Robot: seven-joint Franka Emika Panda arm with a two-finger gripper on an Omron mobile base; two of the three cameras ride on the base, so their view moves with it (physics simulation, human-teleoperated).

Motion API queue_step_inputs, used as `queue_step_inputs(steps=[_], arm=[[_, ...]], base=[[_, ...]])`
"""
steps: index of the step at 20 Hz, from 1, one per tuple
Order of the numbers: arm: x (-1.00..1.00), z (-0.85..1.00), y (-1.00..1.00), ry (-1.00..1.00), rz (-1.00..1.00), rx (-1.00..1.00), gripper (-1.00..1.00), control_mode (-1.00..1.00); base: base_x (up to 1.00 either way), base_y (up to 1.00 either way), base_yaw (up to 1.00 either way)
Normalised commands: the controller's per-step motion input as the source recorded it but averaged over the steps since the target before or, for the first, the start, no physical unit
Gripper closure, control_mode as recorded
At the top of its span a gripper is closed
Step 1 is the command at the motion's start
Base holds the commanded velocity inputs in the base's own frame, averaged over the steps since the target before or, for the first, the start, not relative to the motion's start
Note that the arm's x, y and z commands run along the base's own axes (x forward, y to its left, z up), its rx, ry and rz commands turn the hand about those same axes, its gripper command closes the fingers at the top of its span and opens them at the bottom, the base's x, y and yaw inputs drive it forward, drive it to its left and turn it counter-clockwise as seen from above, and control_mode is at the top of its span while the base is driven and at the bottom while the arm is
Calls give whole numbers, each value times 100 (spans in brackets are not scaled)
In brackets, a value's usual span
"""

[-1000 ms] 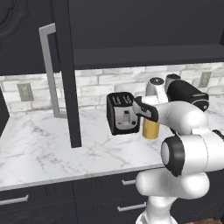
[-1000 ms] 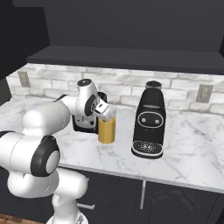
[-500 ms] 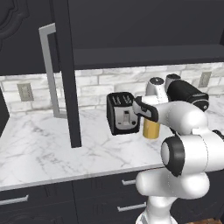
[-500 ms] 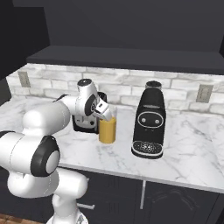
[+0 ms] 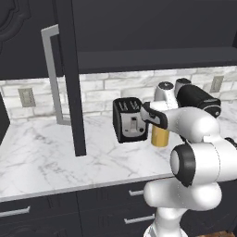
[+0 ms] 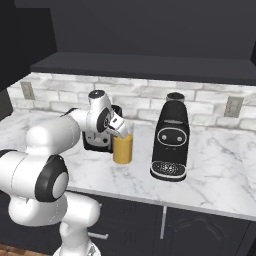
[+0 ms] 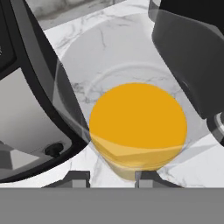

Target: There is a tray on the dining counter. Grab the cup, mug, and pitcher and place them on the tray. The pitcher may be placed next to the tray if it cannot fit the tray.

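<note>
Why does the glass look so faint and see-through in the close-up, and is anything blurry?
Hand view: the pitcher is clear glass seen from above, so the marble shows through and only the juice reads solid; edges are sharp. Both base views: even flat lighting, soft shadows, dim upper cabinets, no glare, slight pixel softness.

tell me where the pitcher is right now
The pitcher stands on the marble worktop, between the black toaster and the coffee machine, with the gripper at its rim.

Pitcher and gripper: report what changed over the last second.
No visible move. The gripper stays at the top of the pitcher, as before; whether its fingers have closed on the glass cannot be told. The pitcher stands where it did on the marble worktop, between the toaster and the coffee machine.
</note>
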Motion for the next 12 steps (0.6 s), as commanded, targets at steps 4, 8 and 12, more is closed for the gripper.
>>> queue_step_inputs(steps=[4, 8, 12], arm=[[-4, 14, -3, 0, 2, 0, 100, -100], [-36, 36, -14, -5, 7, 0, 100, -100], [-60, 35, -29, -17, 14, 0, 100, -100]], base=[[0, 0, 0], [0, 0, 0], [0, 0, 0]])
